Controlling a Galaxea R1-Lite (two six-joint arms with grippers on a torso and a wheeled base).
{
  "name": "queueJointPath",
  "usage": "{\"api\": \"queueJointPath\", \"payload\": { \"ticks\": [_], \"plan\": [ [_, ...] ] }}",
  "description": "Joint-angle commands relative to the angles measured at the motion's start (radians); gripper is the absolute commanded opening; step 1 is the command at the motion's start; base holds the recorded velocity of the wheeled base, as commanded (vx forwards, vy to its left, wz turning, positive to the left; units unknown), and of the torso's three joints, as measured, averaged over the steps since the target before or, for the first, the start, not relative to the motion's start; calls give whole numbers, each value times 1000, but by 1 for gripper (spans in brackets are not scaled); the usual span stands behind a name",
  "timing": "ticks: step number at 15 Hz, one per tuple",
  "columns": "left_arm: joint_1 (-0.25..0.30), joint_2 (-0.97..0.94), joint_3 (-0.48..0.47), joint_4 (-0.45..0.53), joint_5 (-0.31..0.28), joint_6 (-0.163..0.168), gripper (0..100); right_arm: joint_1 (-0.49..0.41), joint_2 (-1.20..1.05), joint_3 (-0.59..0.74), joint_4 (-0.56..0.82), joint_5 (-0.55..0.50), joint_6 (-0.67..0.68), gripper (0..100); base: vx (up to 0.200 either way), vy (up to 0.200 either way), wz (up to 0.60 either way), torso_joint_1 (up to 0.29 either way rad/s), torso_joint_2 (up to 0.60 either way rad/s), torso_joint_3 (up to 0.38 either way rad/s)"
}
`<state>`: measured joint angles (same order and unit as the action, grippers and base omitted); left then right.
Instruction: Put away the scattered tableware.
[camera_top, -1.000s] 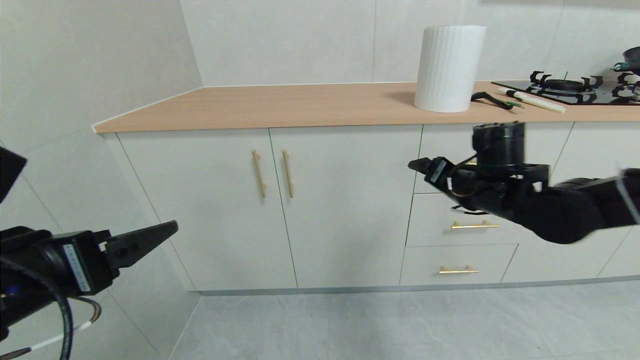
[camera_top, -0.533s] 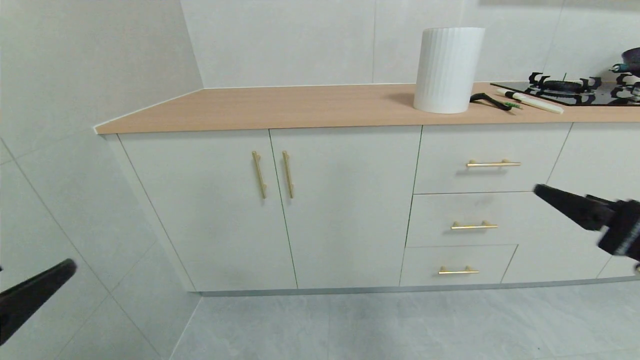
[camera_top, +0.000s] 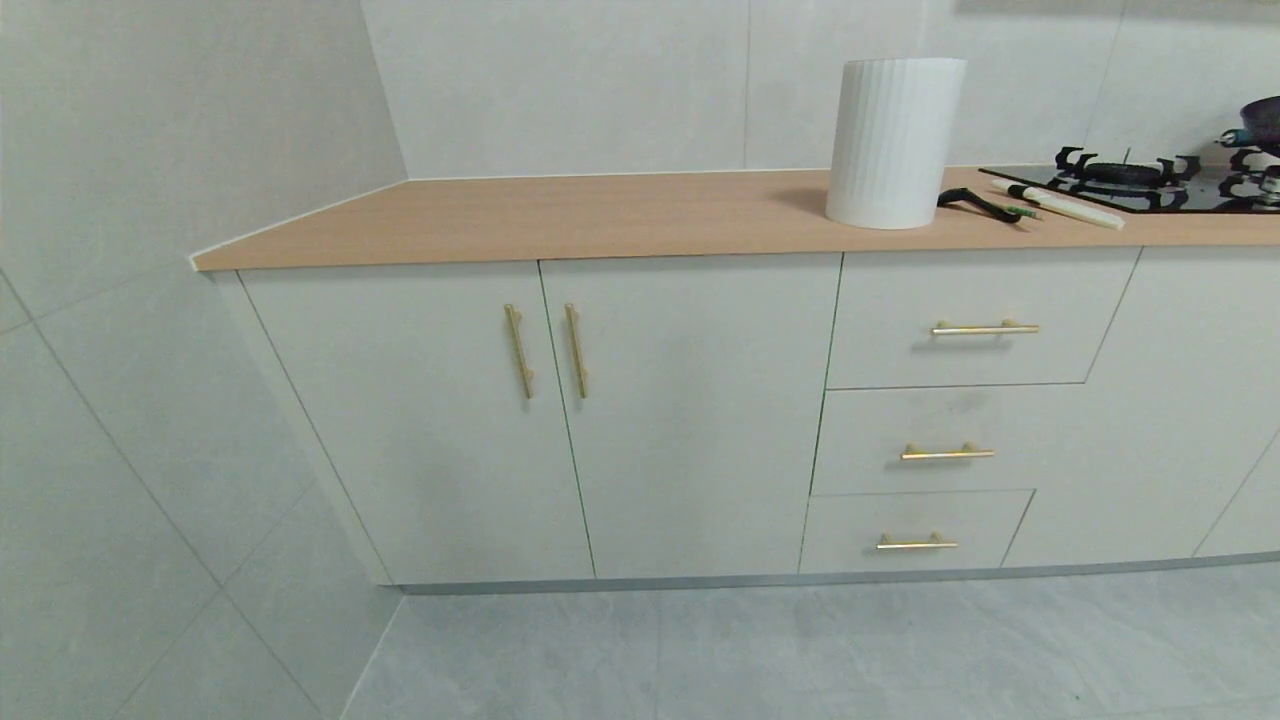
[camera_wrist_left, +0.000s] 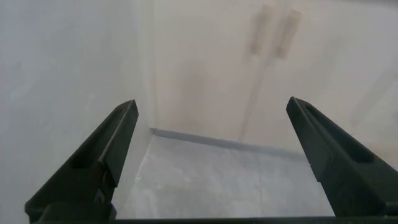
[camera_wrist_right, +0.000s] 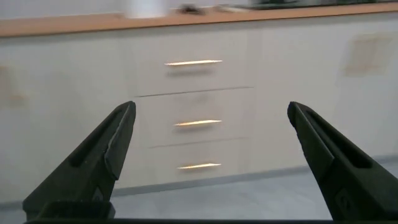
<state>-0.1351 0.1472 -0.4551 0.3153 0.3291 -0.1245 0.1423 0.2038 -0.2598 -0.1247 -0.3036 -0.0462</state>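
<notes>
Tableware: two slim pieces lie flat on the counter (camera_top: 600, 215), between the holder (camera_top: 895, 140) and the hob (camera_top: 1130, 180). The black utensil (camera_top: 978, 203) is curved and dark-handled, with one end just beside the holder's foot. The pale utensil (camera_top: 1065, 205) is a straight, smooth stick close beside it. Both long axes run roughly along the counter's front edge, slanting slightly toward it.

Right gripper (camera_wrist_right: 211, 109): fingers wide apart, nothing held. It faces the drawers (camera_top: 940, 440) directly below the tableware, so the pieces lie up and ahead of it, making this the nearer arm by my judgement.

Left gripper (camera_wrist_left: 211, 107): fingers likewise spread and empty. It faces the foot of the doors (camera_top: 650, 400) and the floor (camera_top: 800, 650), well apart from the pieces.

Materials: the counter is matt with a wood grain. The holder is a white, ribbed, upright cylinder, open-topped as far as can be told. Drawer and door handles are slim brass-coloured bars.
</notes>
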Motion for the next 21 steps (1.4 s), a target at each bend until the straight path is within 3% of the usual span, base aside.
{"api": "queueJointPath", "payload": {
  "ticks": [1, 2, 3, 5, 6, 7, 8, 9, 10, 12, 13, 15, 21],
  "plan": [
    [86, -66, 29, -1, 4, -1, 100, -112, -132, 17, 27, -2, -18, 100, 0, 0, 0, 0, 0, 0],
    [121, -113, 47, 2, -18, 19, 100, -145, -173, 27, 63, 44, -20, 100, 0, 0, 0, 0, 0, 0],
    [134, -147, 81, 1, -53, 60, 100, -148, -201, 37, 112, 87, -20, 100, 0, 0, 0, 0, 0, 0],
    [134, -147, 113, -5, -35, 60, 100, -148, -201, 105, 102, 95, -15, 100, 0, 0, 0, 0, 0, 0],
    [134, -147, 138, -9, -42, 68, 100, -148, -201, 149, 86, 109, -20, 100, 0, 0, 0, 0, 0, 0],
    [134, -147, 167, -28, -90, 75, 100, -148, -201, 228, 65, 172, -20, 100, 0, 0, 0, 0, 0, 0],
    [134, -147, 167, -28, -90, 75, 100, -148, -201, 228, 65, 172, -20, 100, 0, 0, 0, 0, 0, 0],
    [134, -147, 213, -68, -170, 78, 100, -148, -201, 260, 34, 241, -18, 100, 0, 0, 0, 0, 0, 0],
    [134, -147, 273, -116, -179, 88, 100, -148, -201, 260, 60, 274, -14, 100, 0, 0, 0, 0, 0, 0],
    [134, -147, 412, -263, -183, 144, 100, -148, -201, 260, 59, 333, -14, 100, 0, 0, 0, 0, 0, 0],
    [134, -147, 429, -311, -202, 143, 100, -148, -201, 260, 59, 353, -15, 100, 0, 0, 0, 0, 0, 0],
    [134, -147, 454, -317, -252, 158, 100, -148, -202, 260, 79, 360, -35, 100, 0, 0, 0, 0, 0, 0],
    [132, -147, 455, -317, -262, 157, 100, -145, -201, 260, 103, 354, -38, 100, 0, 0, 0, 0, 0, 0]
  ]
}}
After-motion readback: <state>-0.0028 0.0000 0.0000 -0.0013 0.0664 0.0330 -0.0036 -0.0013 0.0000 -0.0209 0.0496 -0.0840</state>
